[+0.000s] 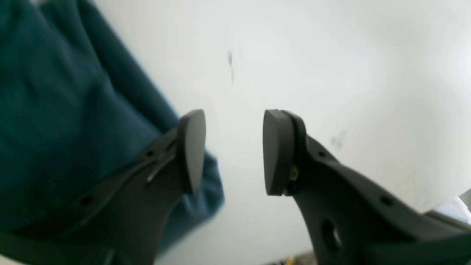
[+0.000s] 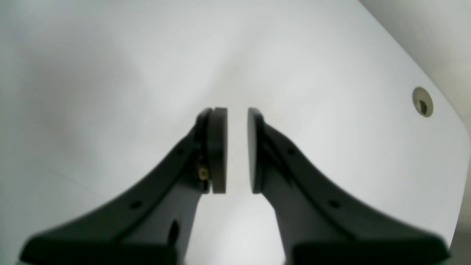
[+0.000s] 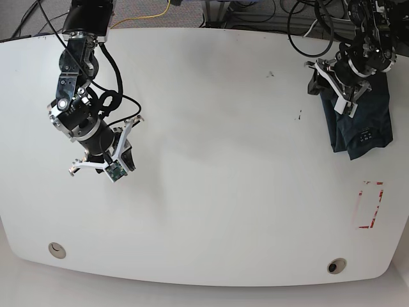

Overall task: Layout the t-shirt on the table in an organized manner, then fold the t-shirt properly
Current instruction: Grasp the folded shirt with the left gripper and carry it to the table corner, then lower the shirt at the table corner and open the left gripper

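Starting nearest: grommet holes point(image 3: 337, 265) and red tape mark point(image 3: 369, 204) on the white table point(image 3: 211, 192). Right gripper point(image 2: 237, 150): pads slightly parted, empty, over bare tabletop. Farther back, left gripper point(image 1: 234, 151): jaws partly open, holding nothing, beside the bunched navy t-shirt point(image 3: 358, 125) near the table edge. Risk: a pinch taken here may catch several layers, dragging the heap instead of spreading it.

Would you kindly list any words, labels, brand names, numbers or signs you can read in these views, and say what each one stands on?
No text can be read in any view.
t-shirt: a small pale mark on the fabric, too small to read.
table: only dark smudges and a red tape rectangle, no lettering.
Left tool and right tool: plain dark pads, no markings.
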`<action>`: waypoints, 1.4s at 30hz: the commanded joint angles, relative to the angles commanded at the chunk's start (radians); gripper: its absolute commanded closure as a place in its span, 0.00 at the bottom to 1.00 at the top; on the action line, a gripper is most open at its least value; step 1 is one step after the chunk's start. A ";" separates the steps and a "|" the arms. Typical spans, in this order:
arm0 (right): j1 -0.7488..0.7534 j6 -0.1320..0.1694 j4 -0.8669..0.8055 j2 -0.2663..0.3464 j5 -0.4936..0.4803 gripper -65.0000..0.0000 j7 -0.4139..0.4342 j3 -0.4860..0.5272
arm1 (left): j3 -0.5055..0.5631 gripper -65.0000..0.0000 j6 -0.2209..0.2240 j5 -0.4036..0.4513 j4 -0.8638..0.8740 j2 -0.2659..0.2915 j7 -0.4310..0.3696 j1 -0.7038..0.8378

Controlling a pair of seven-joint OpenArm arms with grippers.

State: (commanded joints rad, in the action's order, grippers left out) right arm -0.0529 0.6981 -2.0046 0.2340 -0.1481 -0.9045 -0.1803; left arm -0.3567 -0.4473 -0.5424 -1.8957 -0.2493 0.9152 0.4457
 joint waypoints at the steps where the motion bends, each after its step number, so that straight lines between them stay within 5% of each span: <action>1: 0.000 0.000 0.000 0.000 0.000 0.86 0.000 0.000 | -0.008 0.63 0.000 0.009 0.002 0.008 0.000 0.009; 14: 0.003 0.000 -0.009 -0.002 0.000 0.86 0.000 -0.003 | -0.215 0.63 -0.021 0.092 0.129 -0.021 0.000 0.034; 25: 0.003 0.000 -0.009 -0.025 0.000 0.86 0.000 -0.005 | -0.307 0.63 -0.251 0.115 0.123 -0.072 0.005 0.048; 35: 0.003 0.000 -0.014 -0.043 0.002 0.86 0.000 -0.002 | -0.203 0.63 -0.251 0.123 -0.023 -0.037 0.109 -0.054; 42: 0.020 0.000 -0.014 -0.058 0.002 0.86 0.000 -0.005 | -0.138 0.63 -0.251 0.253 0.080 -0.015 0.114 -0.216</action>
State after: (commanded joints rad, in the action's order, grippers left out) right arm -0.0330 0.6981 -2.0184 0.1757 -0.1465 -0.9045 -0.1849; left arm -0.4948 -0.6981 -0.2892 -1.8159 -0.2647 1.0288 0.2294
